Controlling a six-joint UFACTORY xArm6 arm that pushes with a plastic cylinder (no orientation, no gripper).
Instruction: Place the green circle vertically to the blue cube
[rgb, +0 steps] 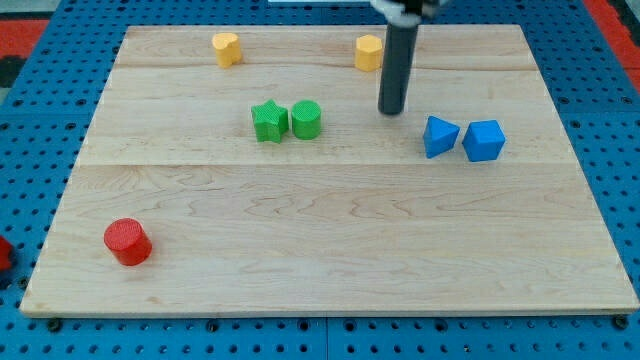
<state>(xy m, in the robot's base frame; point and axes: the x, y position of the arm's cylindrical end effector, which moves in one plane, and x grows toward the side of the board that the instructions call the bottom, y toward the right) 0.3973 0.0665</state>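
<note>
The green circle (306, 120) stands on the wooden board just right of a green star (269, 121), with a small gap between them. The blue cube (484, 140) sits at the view's right, with a blue triangular block (439, 136) right beside it on its left. My tip (391, 111) is at the end of the dark rod, between the green circle and the blue blocks, a little above their line. It touches no block.
A yellow heart-like block (227, 47) and a yellow block (369, 52) sit near the board's top edge. A red cylinder (127, 242) stands at the bottom left. The board (330, 250) lies on a blue pegboard.
</note>
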